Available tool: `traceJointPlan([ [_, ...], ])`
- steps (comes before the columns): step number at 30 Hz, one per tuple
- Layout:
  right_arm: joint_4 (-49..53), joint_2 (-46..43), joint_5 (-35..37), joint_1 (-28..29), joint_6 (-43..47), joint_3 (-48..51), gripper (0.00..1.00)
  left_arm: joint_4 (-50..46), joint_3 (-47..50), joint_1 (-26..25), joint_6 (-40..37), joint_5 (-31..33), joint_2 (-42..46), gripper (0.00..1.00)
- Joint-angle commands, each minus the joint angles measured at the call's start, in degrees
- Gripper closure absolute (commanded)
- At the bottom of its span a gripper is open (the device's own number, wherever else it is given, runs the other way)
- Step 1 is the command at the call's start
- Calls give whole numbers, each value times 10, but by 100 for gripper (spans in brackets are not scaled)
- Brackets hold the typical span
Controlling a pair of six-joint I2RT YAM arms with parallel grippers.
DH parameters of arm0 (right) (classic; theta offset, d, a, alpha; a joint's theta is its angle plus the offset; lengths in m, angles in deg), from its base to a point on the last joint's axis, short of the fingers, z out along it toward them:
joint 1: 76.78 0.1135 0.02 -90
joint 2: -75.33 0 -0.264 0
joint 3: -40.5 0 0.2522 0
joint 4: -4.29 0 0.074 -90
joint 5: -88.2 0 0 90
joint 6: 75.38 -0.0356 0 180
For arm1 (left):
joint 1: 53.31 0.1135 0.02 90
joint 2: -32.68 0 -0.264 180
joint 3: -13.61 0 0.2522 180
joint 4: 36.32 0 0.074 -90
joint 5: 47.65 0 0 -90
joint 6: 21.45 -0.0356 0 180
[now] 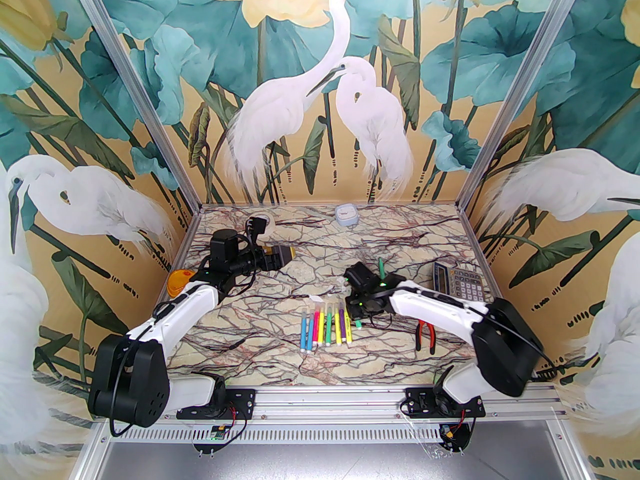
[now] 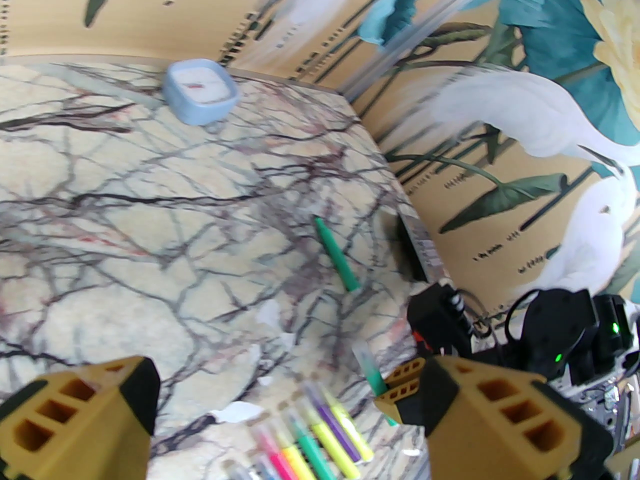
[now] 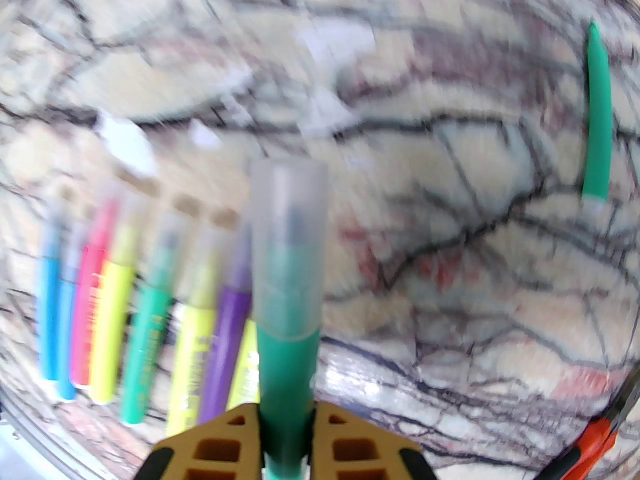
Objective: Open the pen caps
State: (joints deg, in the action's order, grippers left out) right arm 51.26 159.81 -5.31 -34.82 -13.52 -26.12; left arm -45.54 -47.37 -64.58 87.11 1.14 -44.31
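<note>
The right tool [image 3: 287, 418] is clamped on the barrel of a green marker [image 3: 287, 353]. Its clear cap [image 3: 290, 238] is on and points away from the wrist. Just left of it in the right wrist view, a row of markers [image 3: 145, 308] in blue, pink, yellow, green and purple lies side by side on the counter [image 3: 450, 278]. Their caps [image 3: 172, 228] face the far side and are blurred. A second green marker [image 1: 381, 267] lies apart, farther back. The left tool [image 1: 282, 256] hovers over the counter's left side, jaws spread wide and holding nothing. Red-handled pliers [image 1: 426, 332] lie to the right of the row.
</note>
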Motion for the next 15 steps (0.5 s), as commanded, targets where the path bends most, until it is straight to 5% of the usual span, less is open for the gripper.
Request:
traceJointPlan([
  [1, -65, -41, -46, -9, 33, 17, 90, 37, -9, -23, 17, -49, -18, 10],
  [15, -182, -116, -127, -18, 90, 40, 90, 125, -52, -87, 68, -139, -81, 15],
])
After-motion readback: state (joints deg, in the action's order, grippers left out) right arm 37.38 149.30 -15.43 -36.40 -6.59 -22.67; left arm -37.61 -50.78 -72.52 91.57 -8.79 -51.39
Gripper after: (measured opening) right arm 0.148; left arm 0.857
